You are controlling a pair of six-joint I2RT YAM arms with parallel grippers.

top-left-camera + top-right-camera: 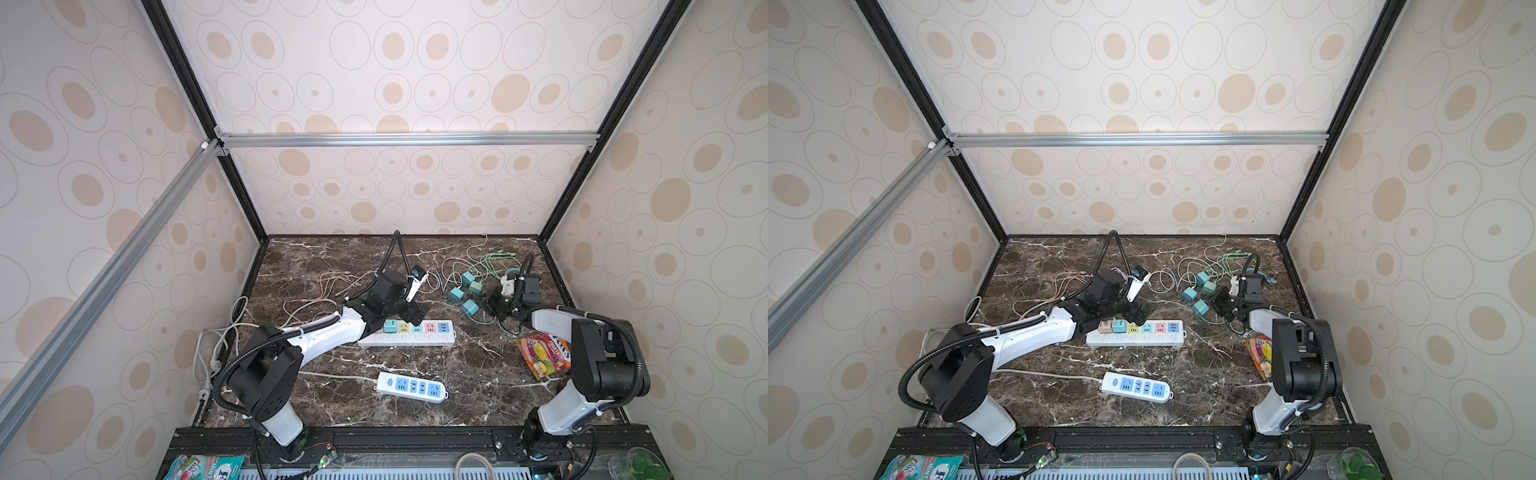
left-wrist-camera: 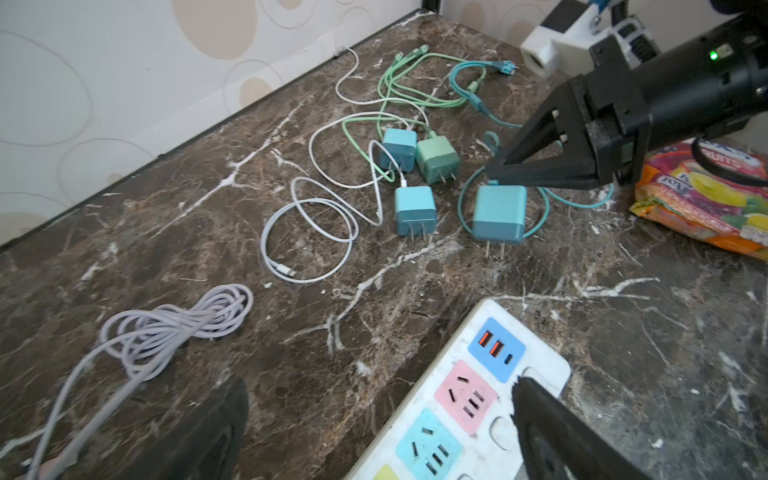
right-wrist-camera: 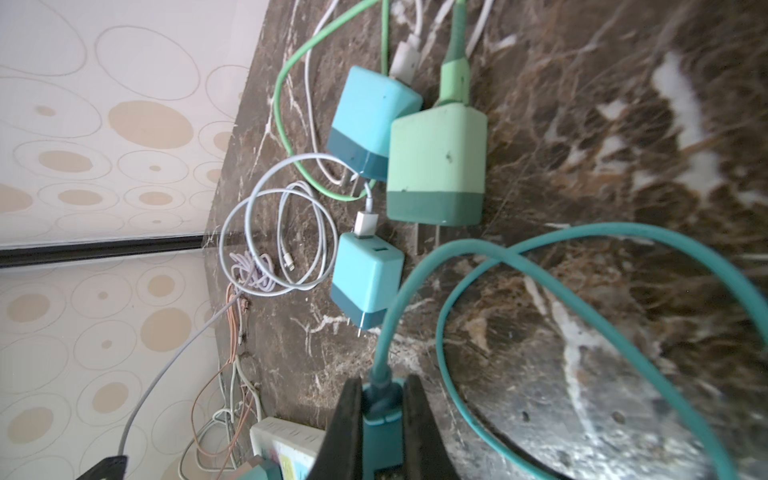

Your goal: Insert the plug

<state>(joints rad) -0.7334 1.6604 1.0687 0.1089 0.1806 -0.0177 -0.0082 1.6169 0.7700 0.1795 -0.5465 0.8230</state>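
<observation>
The plug (image 2: 498, 214) is a teal charger cube with a teal cable, held just above the marble table beside other chargers; both top views show it (image 1: 470, 308) (image 1: 1201, 308). My right gripper (image 3: 382, 399) is shut on its cable end, a black finger on each side of it. In both top views that gripper (image 1: 493, 305) (image 1: 1222, 304) is low at the right of the pile. The multi-colour power strip (image 1: 407, 338) (image 2: 457, 328) lies mid-table. My left gripper (image 1: 415, 313) (image 2: 374, 424) hovers open over its sockets, holding nothing.
Other teal and green chargers (image 1: 468, 277) (image 2: 437, 160) lie with tangled white and green cables (image 2: 316, 232). A snack bag (image 1: 542, 357) sits by the right arm. A white-and-blue strip (image 1: 411, 386) lies near the front. Two chargers (image 1: 1119, 326) occupy the multi-colour strip's left sockets.
</observation>
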